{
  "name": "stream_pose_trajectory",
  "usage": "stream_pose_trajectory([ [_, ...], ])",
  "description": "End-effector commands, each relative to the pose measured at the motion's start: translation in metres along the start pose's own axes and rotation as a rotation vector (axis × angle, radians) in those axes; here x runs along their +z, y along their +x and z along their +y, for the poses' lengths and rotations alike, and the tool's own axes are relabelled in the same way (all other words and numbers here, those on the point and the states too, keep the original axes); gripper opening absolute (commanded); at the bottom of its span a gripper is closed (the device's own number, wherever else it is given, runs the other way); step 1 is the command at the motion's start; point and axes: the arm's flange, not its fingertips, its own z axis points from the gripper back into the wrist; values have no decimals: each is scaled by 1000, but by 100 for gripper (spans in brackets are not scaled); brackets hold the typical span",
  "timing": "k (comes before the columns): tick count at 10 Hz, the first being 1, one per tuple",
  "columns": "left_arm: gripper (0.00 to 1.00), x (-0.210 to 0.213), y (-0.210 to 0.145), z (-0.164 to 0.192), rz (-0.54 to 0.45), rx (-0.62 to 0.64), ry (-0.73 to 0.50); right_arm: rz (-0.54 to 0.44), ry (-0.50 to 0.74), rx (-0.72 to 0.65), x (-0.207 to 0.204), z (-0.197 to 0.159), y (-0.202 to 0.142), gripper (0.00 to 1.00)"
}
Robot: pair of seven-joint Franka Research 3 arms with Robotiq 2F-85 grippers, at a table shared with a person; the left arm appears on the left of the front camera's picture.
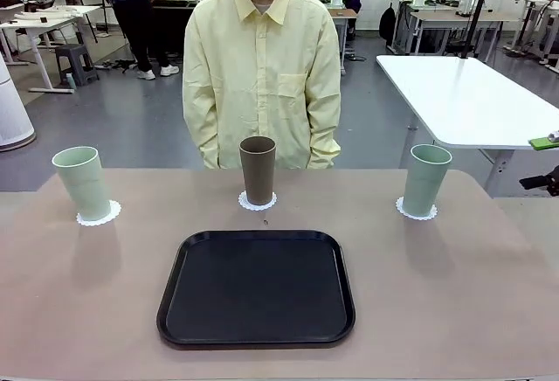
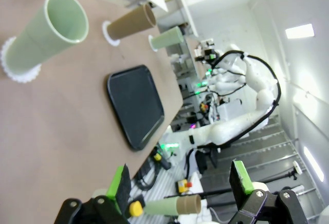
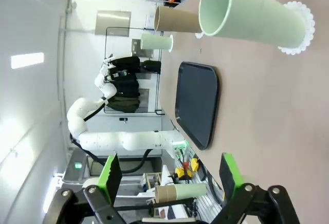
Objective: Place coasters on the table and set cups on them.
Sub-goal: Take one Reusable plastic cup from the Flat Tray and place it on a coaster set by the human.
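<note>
Three cups stand upright on white lacy coasters on the beige table (image 1: 105, 294). A mint cup (image 1: 83, 182) on its coaster (image 1: 99, 215) is at the far left, a brown cup (image 1: 258, 169) on its coaster (image 1: 258, 202) is in the middle, and a mint cup (image 1: 425, 178) on its coaster (image 1: 417, 212) is at the far right. My left gripper (image 2: 180, 188) is open off the table's side, nothing between its fingers; the left mint cup (image 2: 46, 34) lies ahead of it. My right gripper (image 3: 169, 175) is open too, facing the right mint cup (image 3: 252, 13).
An empty black tray (image 1: 256, 287) lies in the middle front of the table. A person in a yellow shirt (image 1: 262, 66) stands at the far edge behind the brown cup. A white table (image 1: 463, 93) stands at the back right.
</note>
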Motion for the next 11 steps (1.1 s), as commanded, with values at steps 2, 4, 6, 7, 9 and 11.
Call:
stream_pose_trajectory([
  [2,100,0,-1,-2,-5,-4,-3,-44,60,-27,8,0,-7,100],
  [4,100,0,-1,-2,-5,-4,-3,-61,65,-41,8,-1,-10,100],
  [6,100,0,-1,-2,-5,-4,-3,-30,26,-23,14,-5,-12,100],
  [7,100,0,-1,-2,-5,-4,-3,-30,26,-23,14,-5,-12,100],
  [9,100,0,-1,-2,-5,-4,-3,-30,26,-23,14,-5,-12,100],
  [11,100,0,-1,-2,-5,-4,-3,-30,26,-23,14,-5,-12,100],
])
